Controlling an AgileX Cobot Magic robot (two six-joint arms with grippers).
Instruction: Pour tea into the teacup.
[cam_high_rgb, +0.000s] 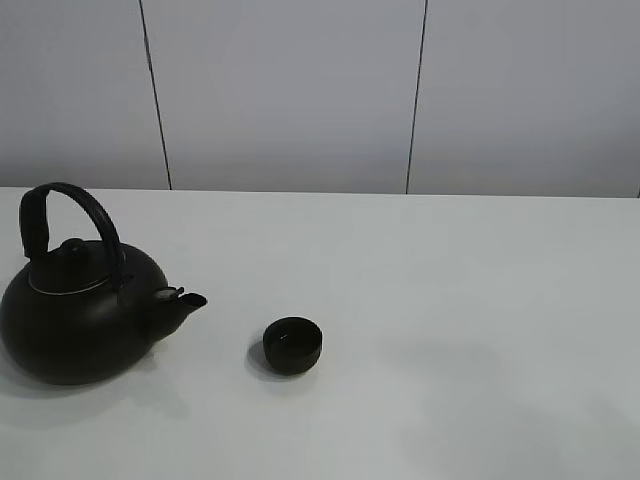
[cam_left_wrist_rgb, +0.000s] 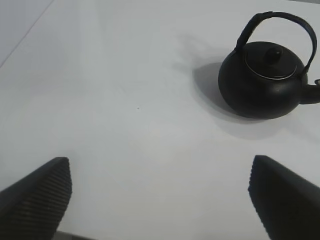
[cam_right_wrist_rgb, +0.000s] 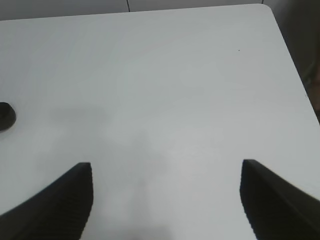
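Observation:
The teacup (cam_high_rgb: 292, 344), a small round black bowl without a handle, sits on the white table a little left of centre; the right wrist view catches only a sliver of the teacup (cam_right_wrist_rgb: 6, 116). A big black kettle (cam_high_rgb: 82, 305) with an arched handle stands at the left, spout towards the cup, and it also shows as the kettle (cam_left_wrist_rgb: 265, 80) in the left wrist view. No tea is visible. My left gripper (cam_left_wrist_rgb: 159, 197) is open above bare table, well short of the kettle. My right gripper (cam_right_wrist_rgb: 166, 197) is open over bare table, to the right of the cup. Neither gripper appears in the exterior high view.
The white table (cam_high_rgb: 450, 280) stretches back to a grey panelled wall (cam_high_rgb: 300, 90). In the right wrist view the table's rounded corner (cam_right_wrist_rgb: 267, 10) and right edge show, with dark floor beyond.

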